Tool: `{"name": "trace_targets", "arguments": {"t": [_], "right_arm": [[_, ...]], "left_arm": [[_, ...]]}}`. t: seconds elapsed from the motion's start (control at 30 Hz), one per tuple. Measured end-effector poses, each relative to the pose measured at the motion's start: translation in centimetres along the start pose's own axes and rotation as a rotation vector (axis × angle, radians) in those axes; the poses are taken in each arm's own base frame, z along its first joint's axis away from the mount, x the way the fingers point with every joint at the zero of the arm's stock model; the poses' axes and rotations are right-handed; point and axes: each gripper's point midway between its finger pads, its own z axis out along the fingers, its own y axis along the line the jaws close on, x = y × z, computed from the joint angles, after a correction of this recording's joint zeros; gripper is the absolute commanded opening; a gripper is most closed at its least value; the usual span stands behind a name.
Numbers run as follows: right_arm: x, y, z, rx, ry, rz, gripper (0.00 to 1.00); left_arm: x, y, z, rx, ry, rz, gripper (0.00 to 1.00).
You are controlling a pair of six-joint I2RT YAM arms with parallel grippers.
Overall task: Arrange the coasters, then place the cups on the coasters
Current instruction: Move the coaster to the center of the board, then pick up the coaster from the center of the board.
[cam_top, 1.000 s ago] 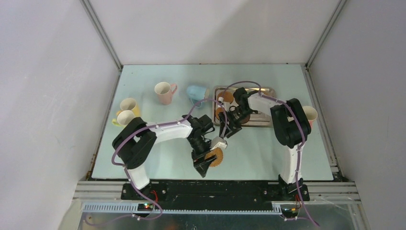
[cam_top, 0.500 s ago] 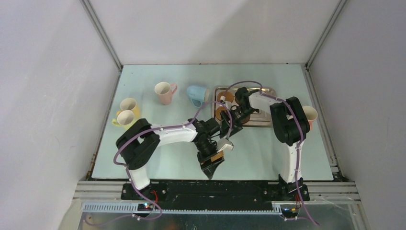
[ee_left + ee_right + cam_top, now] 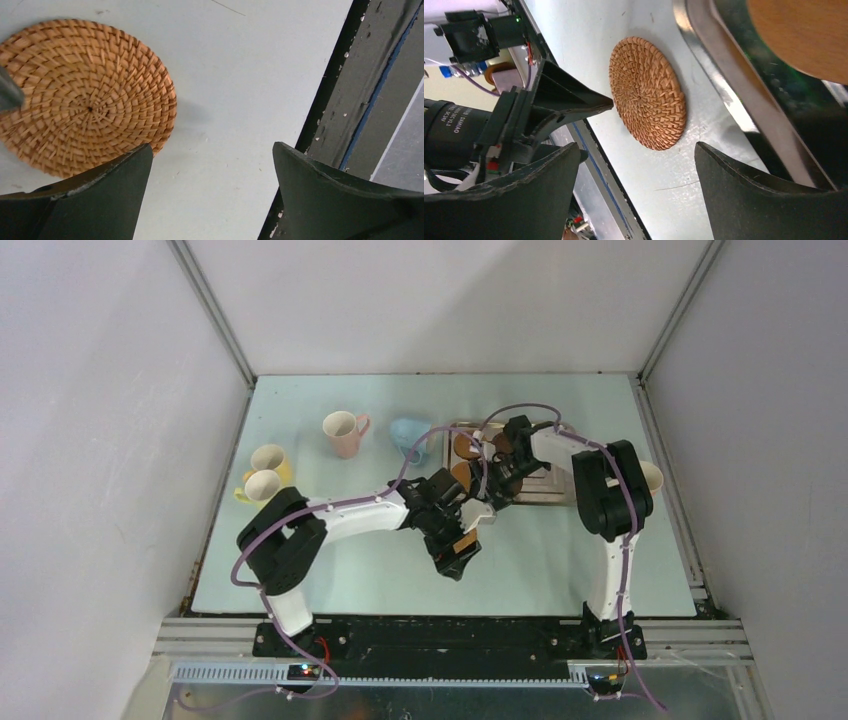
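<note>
Left gripper (image 3: 212,150) shifted toward 1 o'clock since a second ago; jaws wide, empty. Woven coaster (image 3: 85,95) flat on table (image 3: 240,75), at its 10 o'clock. Right gripper (image 3: 636,147) wide, empty, beside tray (image 3: 724,100) rim. Pink cup (image 3: 345,432) at table's 10 o'clock.

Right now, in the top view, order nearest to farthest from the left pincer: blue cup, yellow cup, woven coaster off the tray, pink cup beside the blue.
1. woven coaster, right beside the left pincer
2. blue cup, towards the back
3. pink cup, back, further left
4. yellow cup, far left edge
</note>
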Motion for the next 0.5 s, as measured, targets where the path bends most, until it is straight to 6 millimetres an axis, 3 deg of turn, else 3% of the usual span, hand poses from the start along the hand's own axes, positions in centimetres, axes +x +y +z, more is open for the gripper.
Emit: {"name": "trace_targets", "arguments": {"t": [0.23,0.37,0.5], "right_arm": [[-1.3,-0.9,-0.8,0.012,-0.061,0.037,0.89],[-1.6,-0.5,0.1,0.021,-0.056,0.026,0.9],[-1.5,-0.1,1.3,0.044,-0.035,0.006,0.9]], "left_arm": [[0.8,-0.6,-0.6,0.03,-0.006,-0.003,0.98],[2.3,-1.2,0.1,0.085,0.054,-0.034,0.98],[2.0,-1.6,0.3,0.118,0.056,-0.045,0.98]]}}
